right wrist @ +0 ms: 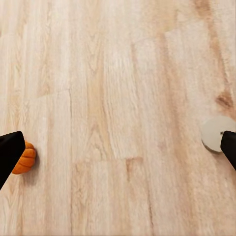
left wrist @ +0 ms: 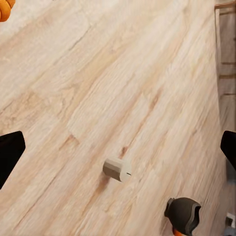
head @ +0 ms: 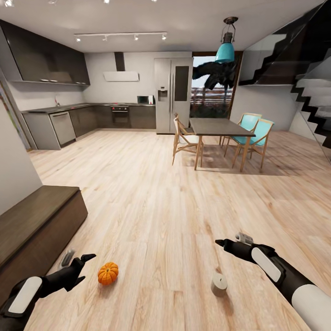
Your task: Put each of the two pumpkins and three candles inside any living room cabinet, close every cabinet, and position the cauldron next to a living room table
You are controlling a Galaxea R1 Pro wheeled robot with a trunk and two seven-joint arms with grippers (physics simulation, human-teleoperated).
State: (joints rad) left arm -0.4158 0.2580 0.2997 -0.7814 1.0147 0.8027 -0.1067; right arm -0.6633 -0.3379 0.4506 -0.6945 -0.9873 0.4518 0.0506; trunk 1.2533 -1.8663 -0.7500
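No readable writing anywhere. At eight o'clock in the head view sits the dark cabinet (head: 32, 220); the left gripper (head: 78, 265) hangs with jaws spread wide, empty, pumpkin (head: 108, 273) just beside at its three o'clock. Candle (head: 219, 284) stands on the floor (head: 151, 193); the right gripper (head: 230, 242), up at its one o'clock, is parted wide too, empty.
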